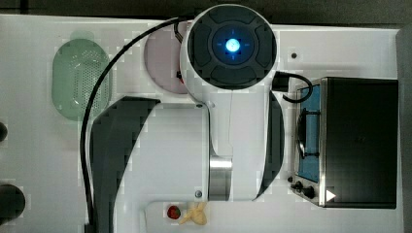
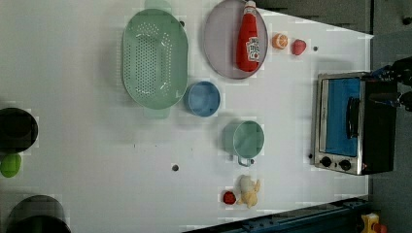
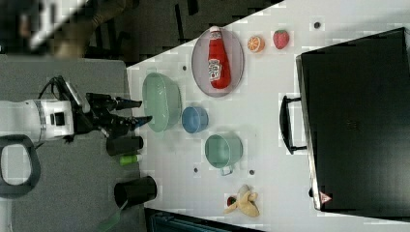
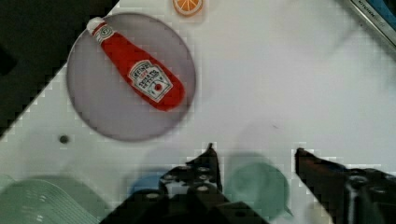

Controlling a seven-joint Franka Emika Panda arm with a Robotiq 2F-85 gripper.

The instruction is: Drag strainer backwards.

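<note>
The strainer is a pale green oval colander dotted with holes. It lies near the table's edge in the left view, and it also appears in the top view, the right view and the wrist view. My gripper is open, with nothing between its fingers. In the right view it hangs just off the strainer's left rim and touches nothing. In the wrist view the gripper is raised above the table, with the green cup below the gap between its fingers.
A blue bowl sits right against the strainer. A green cup stands beyond the bowl. A plate carries a ketchup bottle. A toaster oven, a banana and black cups are also on the table.
</note>
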